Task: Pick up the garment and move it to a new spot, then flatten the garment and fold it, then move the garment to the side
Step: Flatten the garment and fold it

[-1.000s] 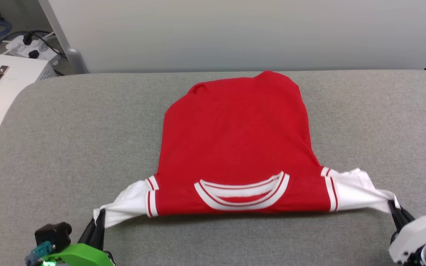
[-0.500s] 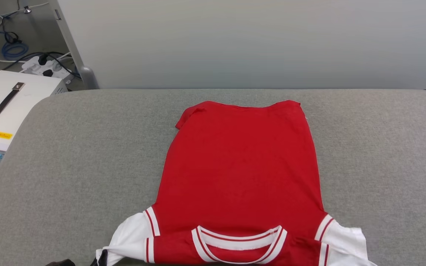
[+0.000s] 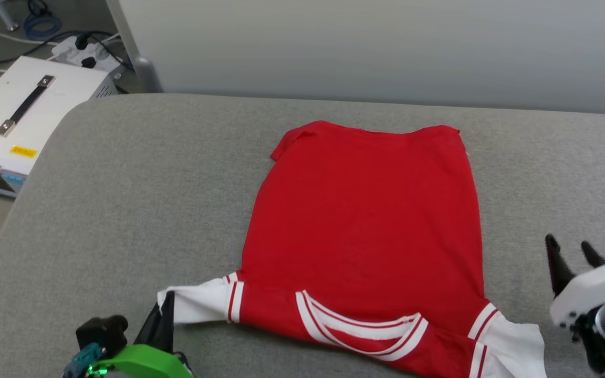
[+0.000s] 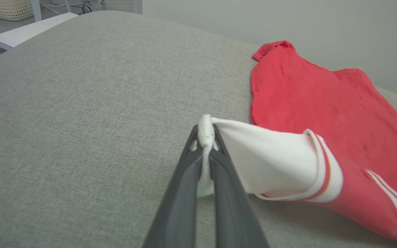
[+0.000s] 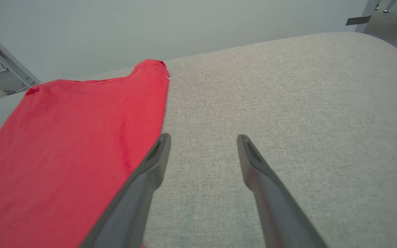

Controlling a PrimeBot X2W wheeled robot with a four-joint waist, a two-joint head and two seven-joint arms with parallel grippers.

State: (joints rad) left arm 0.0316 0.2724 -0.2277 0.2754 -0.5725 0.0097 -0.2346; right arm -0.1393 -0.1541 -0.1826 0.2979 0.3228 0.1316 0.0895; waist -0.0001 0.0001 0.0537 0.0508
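now that its right sleeve [image 3: 518, 344] is released, the garment [image 3: 365, 220] lies spread on the grey pad [image 3: 124, 210] ahead of both pincers. the left pincer [image 4: 205, 137] still pinches the left sleeve [image 4: 271, 158]; the right pincer [image 3: 567, 242] stands wide, empty (flattening nearly done, i judge). beyond the left pincer, a white box [image 3: 45, 110] bears a yellow label [image 3: 23, 151], unreadable.
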